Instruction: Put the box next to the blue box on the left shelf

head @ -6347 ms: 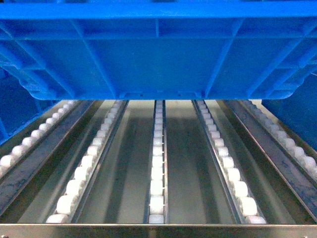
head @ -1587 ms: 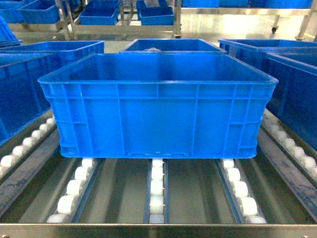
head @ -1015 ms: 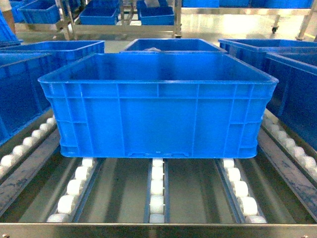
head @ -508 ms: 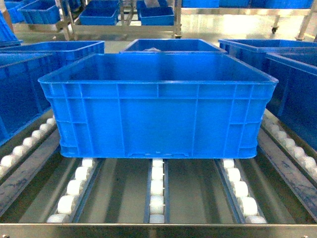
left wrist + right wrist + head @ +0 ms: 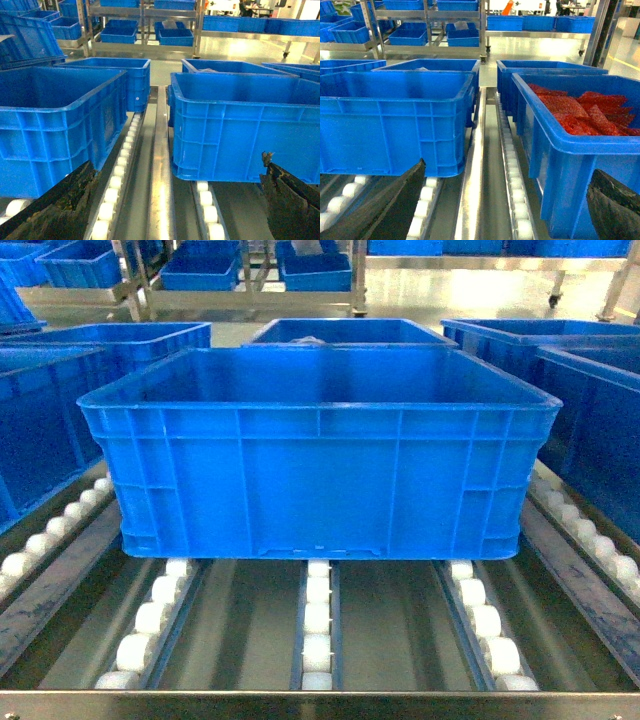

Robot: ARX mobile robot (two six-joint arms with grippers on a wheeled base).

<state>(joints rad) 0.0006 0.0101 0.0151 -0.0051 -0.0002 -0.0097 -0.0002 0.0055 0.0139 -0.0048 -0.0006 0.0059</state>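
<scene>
Head view: one box (image 5: 318, 455), bright blue ribbed plastic with a thick rim and an open, empty interior, standing level on the white rollers (image 5: 316, 625) of the left shelf (image 5: 320, 705), in the middle lanes and set back from the shiny metal front bar. A blue crate (image 5: 45, 425) stands just beside it in the lane to the left, with a narrow gap between the two. Another blue crate (image 5: 595, 425) stands just beside it on the right. A further blue crate (image 5: 345, 332) sits directly behind it on the same lanes.

Left wrist view: the box (image 5: 245, 130) on the right and the left neighbour crate (image 5: 55, 125) on the left, a metal lane divider (image 5: 161, 165) running between them. The left gripper (image 5: 170, 200) shows two dark fingers at the bottom corners, spread wide and holding nothing, clear of the box.

Right wrist view: the box (image 5: 395, 125) on the left; the right neighbour crate (image 5: 570, 150) holds red mesh bags (image 5: 585, 112). The right gripper (image 5: 505, 210) is likewise spread wide, fingers at the lower corners, grasping nothing.
</scene>
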